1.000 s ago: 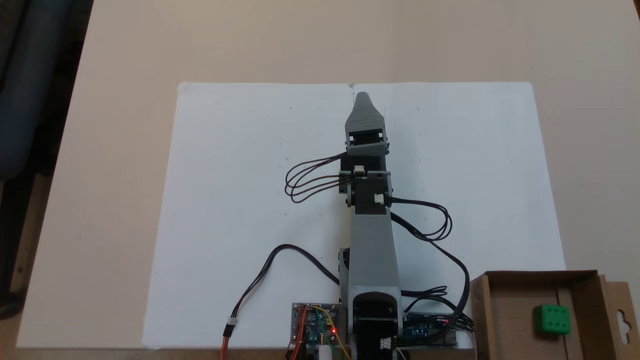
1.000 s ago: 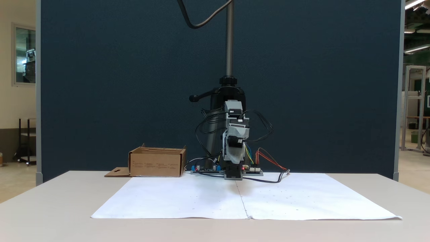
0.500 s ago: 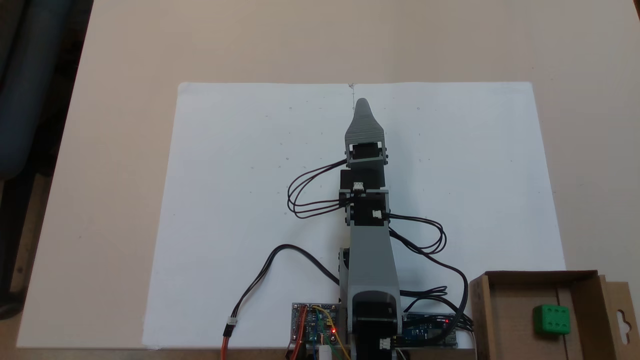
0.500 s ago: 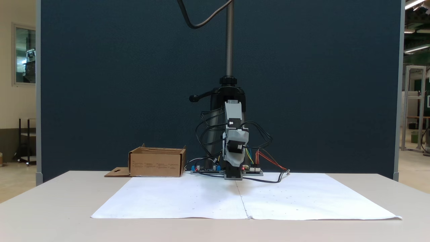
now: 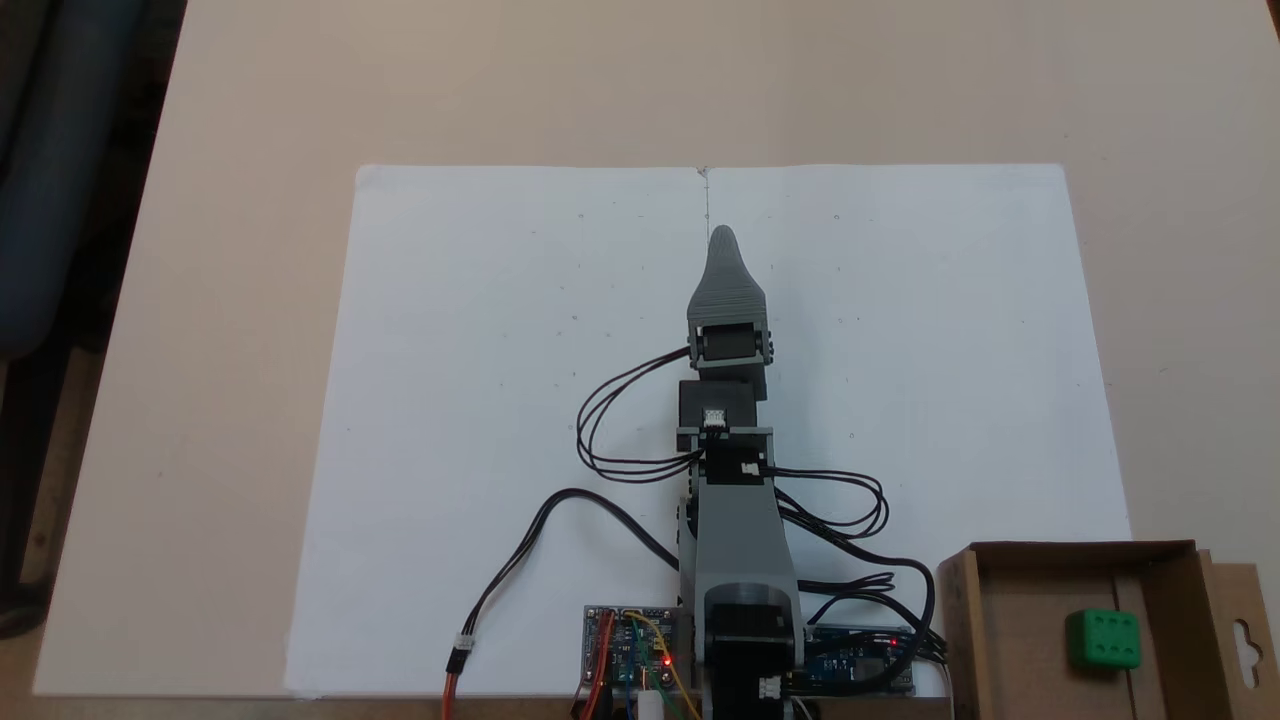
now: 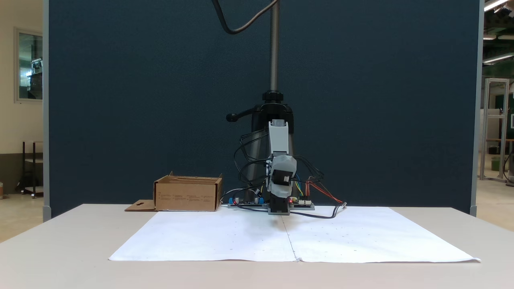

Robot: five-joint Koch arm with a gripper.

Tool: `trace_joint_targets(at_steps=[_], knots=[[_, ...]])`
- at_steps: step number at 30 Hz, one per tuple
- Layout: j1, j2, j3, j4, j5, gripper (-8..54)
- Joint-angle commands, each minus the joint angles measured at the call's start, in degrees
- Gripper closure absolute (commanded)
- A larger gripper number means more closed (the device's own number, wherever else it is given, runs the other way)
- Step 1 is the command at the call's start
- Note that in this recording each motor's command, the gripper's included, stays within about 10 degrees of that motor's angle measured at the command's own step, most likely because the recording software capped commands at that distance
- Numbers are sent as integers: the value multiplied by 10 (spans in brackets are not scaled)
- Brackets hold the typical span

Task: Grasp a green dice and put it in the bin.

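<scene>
While the green dice (image 5: 1103, 639) lies on the floor of the bin (image 5: 1020, 640), the claw (image 5: 722, 238) sits well apart from it, out over the white paper sheet (image 5: 480, 400) that covers the middle of the surface (image 5: 250, 100). In the fixed view from above, the bin stands at the lower right corner of the paper, its near wall just beside the arm's base, and the dice rests toward the bin's right side, with a face of six pips turned up. A flap (image 5: 1240, 625) with a keyhole-shaped cutout lies flat off the bin's right edge.

Seen from above, the arm (image 5: 740, 520) reaches straight away from its base along the paper's centre crease, and the claw's grey pointed tip ends short of the paper's far edge. Only one tapered jaw shows there, the other lying under it, so I cannot tell whether the claw is open or closed; nothing can be seen held in it.

In the fixed view from the front, the bin (image 6: 188, 194) stands on the surface (image 6: 60, 249) to the left of the arm's base, at the far corner of the paper (image 6: 225, 241), with its flap (image 6: 140, 206) lying flat further left. The claw (image 6: 277, 188) faces the camera, hanging low in front of the arm and above the paper. Black cables (image 5: 620, 420) loop out from the arm's joints, and circuit boards (image 5: 630, 650) with a red light lie by the base, at the paper's far edge.
</scene>
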Motion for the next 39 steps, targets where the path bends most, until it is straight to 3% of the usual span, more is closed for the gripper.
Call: trace_joint_targets(at_steps=[1, 6, 14, 39], knots=[[-6, 65, 6, -95, -40, 11], [-4, 65, 30, -155, -33, 14], [-4, 66, 57, -200, 81, 2], [7, 62, 57, -182, 78, 3]])
